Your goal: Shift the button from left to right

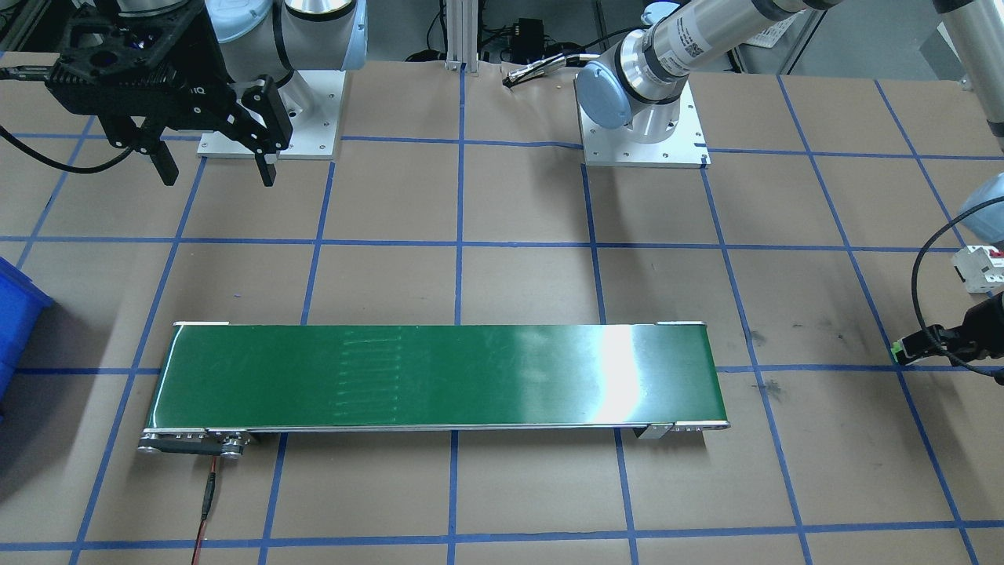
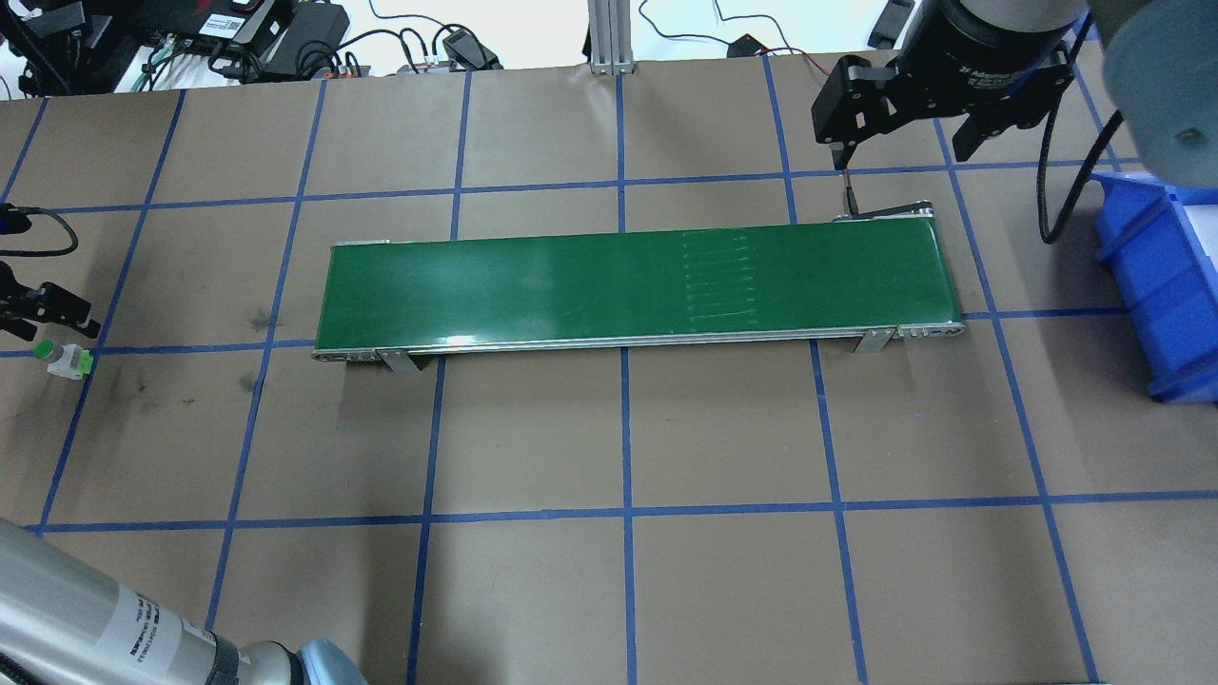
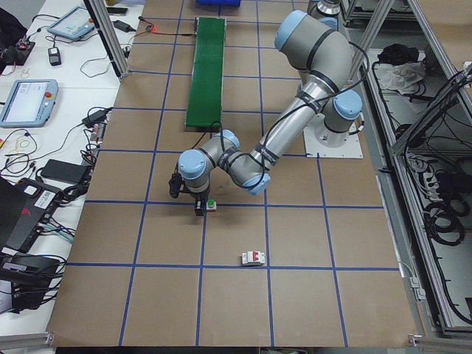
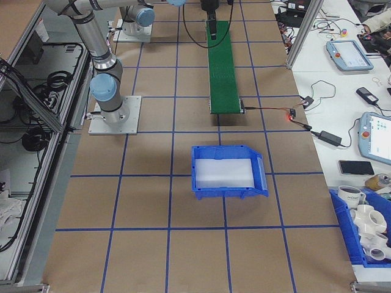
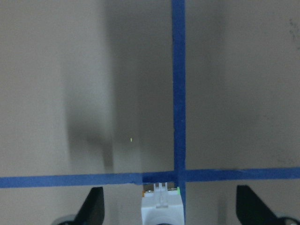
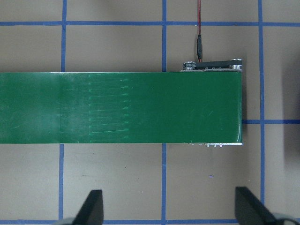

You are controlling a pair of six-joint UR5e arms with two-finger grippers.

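Because the button (image 2: 63, 357) is so tiny next to our left gripper (image 5: 168, 206), we think it could tip over or slide away if one finger touches it first. Our left fingers (image 5: 93, 206) stand wide apart, one on each side of the button, and they are not squeezing it yet. If we close them off-center, the button may twist or pop out. If we grab only the round cap, it may slip, since the cap looks smooth and shiny.

The button sits near the left end of the table (image 2: 609, 571), right by a crossing of blue tape lines. It has a round green cap, a pale boxy body and a bright green bottom. It looks like hard plastic.

The table is covered in flat brown paper. It looks dull and a little rough, with some dark smudges near the button. In the middle lies the long green belt (image 2: 628, 281), smooth and glossy, with thin metal edges.

Our right gripper (image 2: 909, 109) hangs above the right end of the belt, fingers apart and holding nothing. A white breaker (image 3: 253, 258) with a red mark lies near the button, and we could bump it.
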